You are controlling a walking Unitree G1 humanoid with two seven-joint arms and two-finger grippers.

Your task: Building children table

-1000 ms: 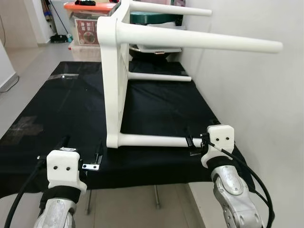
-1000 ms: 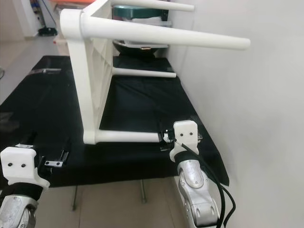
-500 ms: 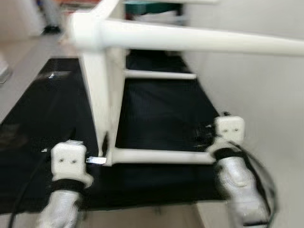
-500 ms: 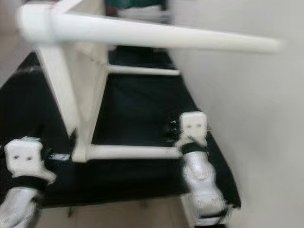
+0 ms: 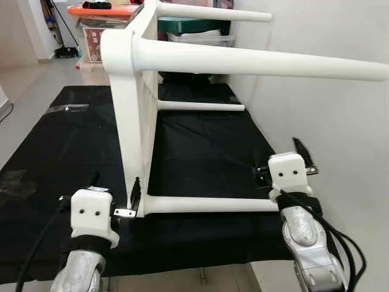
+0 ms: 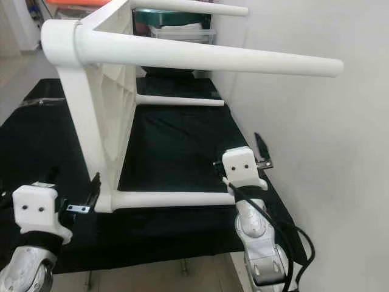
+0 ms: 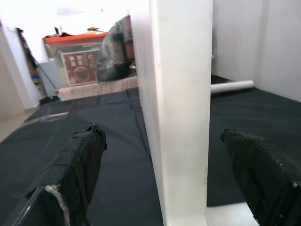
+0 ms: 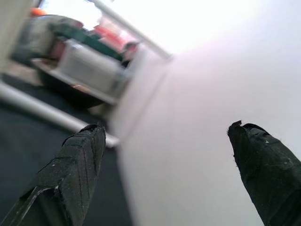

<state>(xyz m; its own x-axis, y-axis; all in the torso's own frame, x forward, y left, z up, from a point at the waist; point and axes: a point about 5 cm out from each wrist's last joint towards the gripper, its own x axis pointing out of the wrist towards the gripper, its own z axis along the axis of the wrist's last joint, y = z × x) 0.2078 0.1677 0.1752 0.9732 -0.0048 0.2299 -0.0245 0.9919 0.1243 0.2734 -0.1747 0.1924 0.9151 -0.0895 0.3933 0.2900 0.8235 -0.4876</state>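
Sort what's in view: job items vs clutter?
Job:
white table, tipped on its side on the black mat
left gripper, open astride the tabletop edge
right gripper, open by the wall, near the lower leg

Clutter:
orange-lidded bin
green-lidded container

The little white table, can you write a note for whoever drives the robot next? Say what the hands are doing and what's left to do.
Left gripper: open, its fingers either side of the table top's edge at the near bottom corner, not closed on it.
Right gripper: open, near the end of the near lower leg, pointing at the wall, holding nothing.
White table: on its side on the black mat, all four legs fitted.
Left: grip it and stand it up.
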